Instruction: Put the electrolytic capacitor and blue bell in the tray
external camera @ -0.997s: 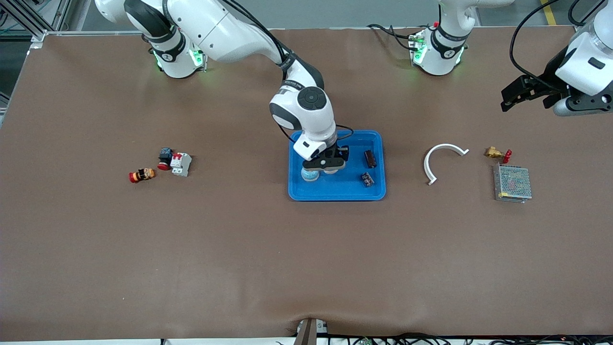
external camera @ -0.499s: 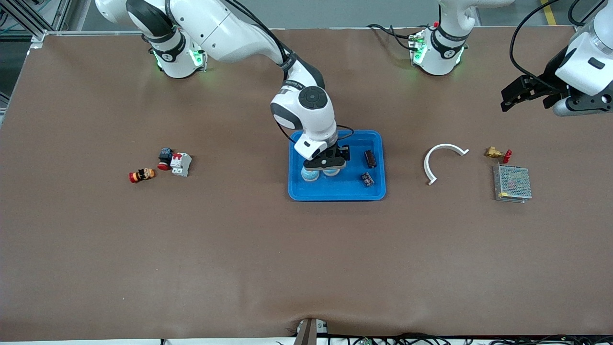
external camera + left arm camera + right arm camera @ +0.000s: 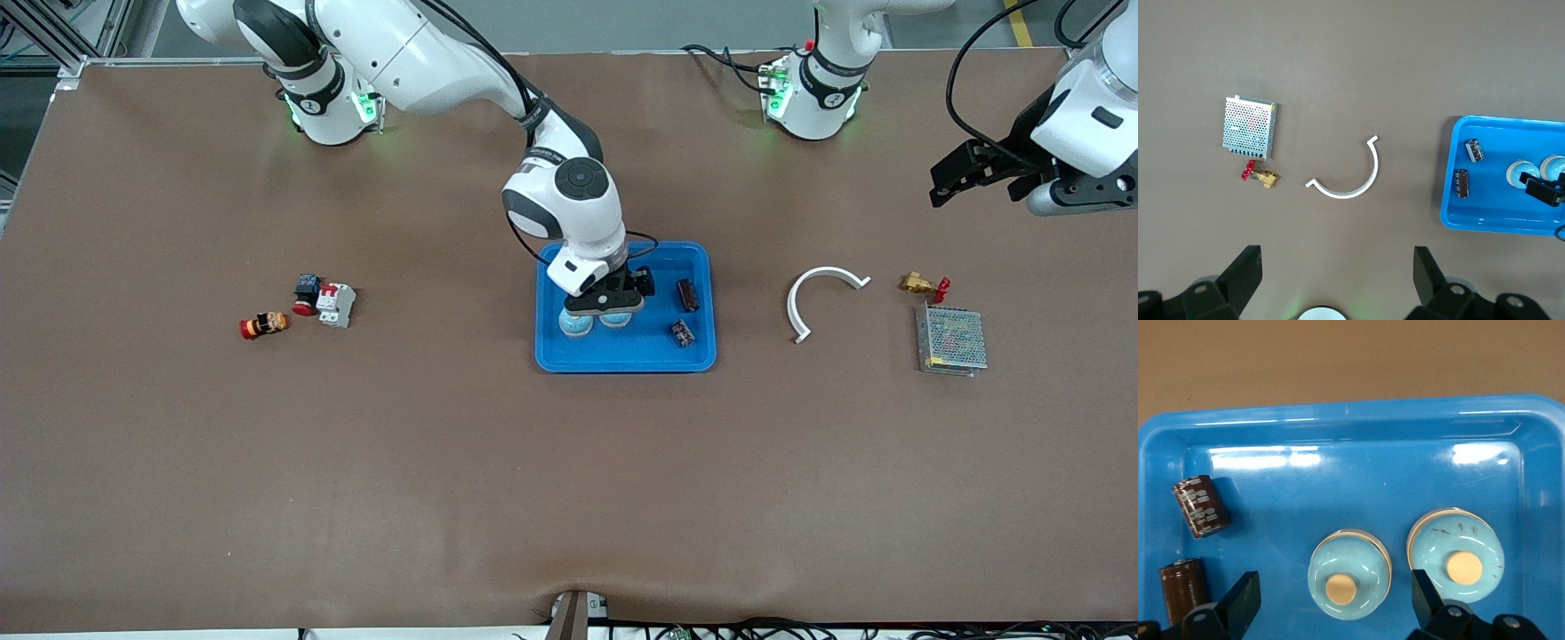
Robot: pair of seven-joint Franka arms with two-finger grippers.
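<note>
The bright-blue tray (image 3: 622, 352) lies mid-table. In it sit two pale-blue bells (image 3: 575, 325) (image 3: 615, 319) and two dark electrolytic capacitors (image 3: 686, 294) (image 3: 682, 332). My right gripper (image 3: 605, 309) hangs low over the tray, open and empty. In the right wrist view its fingers straddle one bell (image 3: 1349, 579) without touching it. The other bell (image 3: 1457, 557) and the capacitors (image 3: 1201, 505) (image 3: 1183, 587) lie beside it inside the rim (image 3: 1338, 410). My left gripper (image 3: 969, 173) waits open and empty in the air over the left arm's end of the table.
A white curved strip (image 3: 822, 298), a brass valve with a red handle (image 3: 923, 284) and a metal mesh box (image 3: 951, 340) lie toward the left arm's end. A white breaker (image 3: 336, 304), a black-and-red button (image 3: 307, 292) and an orange-and-red part (image 3: 264, 324) lie toward the right arm's end.
My right gripper has risen slightly over the tray, uncovering more of the second bell beneath it. The left arm has not moved.
</note>
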